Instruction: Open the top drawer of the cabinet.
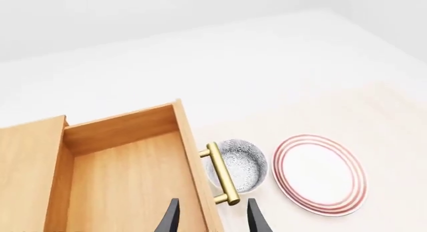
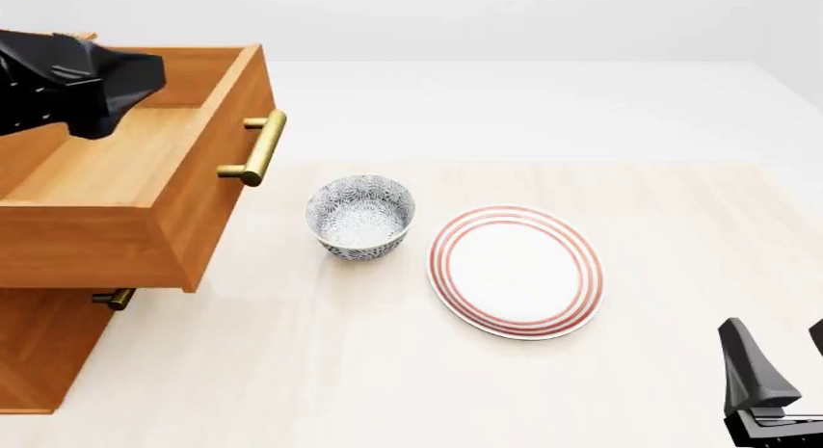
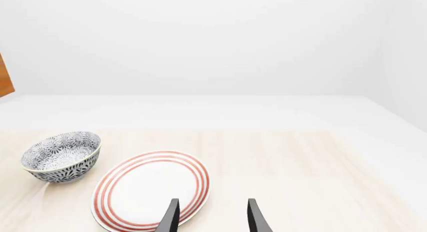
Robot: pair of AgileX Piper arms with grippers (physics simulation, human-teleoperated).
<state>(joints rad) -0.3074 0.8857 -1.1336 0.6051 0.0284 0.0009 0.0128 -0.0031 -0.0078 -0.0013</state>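
The top drawer [image 2: 122, 169] is jutting out of the cabinet [image 2: 45, 347] at the frame's left, the left end effector [image 1: 210, 217] is hovering spread above its handle [image 1: 221, 174], and the right end effector [image 3: 210, 217] is idling spread to the right of the plate [image 3: 150, 194].

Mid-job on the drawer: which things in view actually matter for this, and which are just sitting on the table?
Part of the job:
- top drawer, already pulled out
- its brass handle
- cabinet
- left tool, open above the handle, not gripping it

Just lying about:
- patterned bowl
- red-ringed plate
- right tool, open, idle near the plate
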